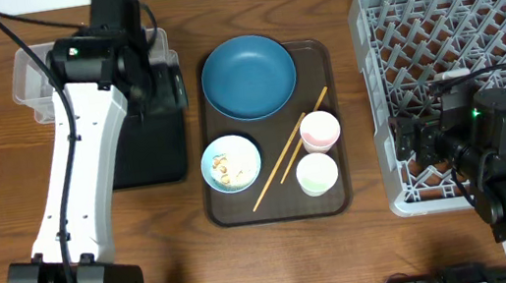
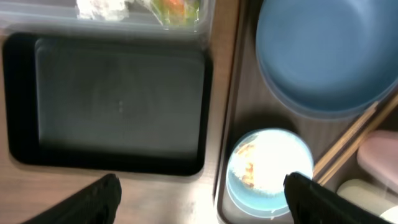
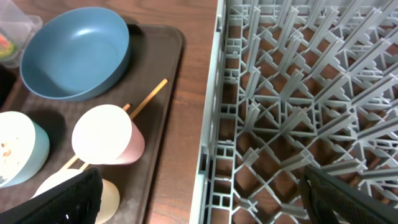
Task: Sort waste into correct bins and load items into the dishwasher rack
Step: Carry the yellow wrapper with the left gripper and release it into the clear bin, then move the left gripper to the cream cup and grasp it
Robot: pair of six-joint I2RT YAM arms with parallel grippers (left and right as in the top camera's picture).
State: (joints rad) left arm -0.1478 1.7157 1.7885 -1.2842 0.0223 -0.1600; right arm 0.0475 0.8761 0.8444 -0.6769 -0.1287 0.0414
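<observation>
Left wrist view gives you wrapper (image 2: 177,9) and paper (image 2: 102,7) in the clear tub (image 2: 43,18); overhead, the left arm (image 1: 84,135) hides them. Chopsticks (image 1: 284,152) lie diagonally on the brown tray (image 1: 233,209). Left gripper (image 2: 202,199) and right gripper (image 3: 199,193) spread wide, empty.

The left arm (image 1: 80,146) reaches far forward, wrist facing down, left fingers (image 2: 93,198) spread wide and empty; the right arm (image 1: 496,137) is folded near its base, right fingers (image 3: 59,199) wide apart, holding nothing.

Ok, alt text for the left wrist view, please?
An empty black tray fills the frame's left half, viewed from above through the open left pincer. Beside it, a brown serving tray holds a dark-blue plate, a light-blue bowl with food bits, and chopsticks.
</observation>
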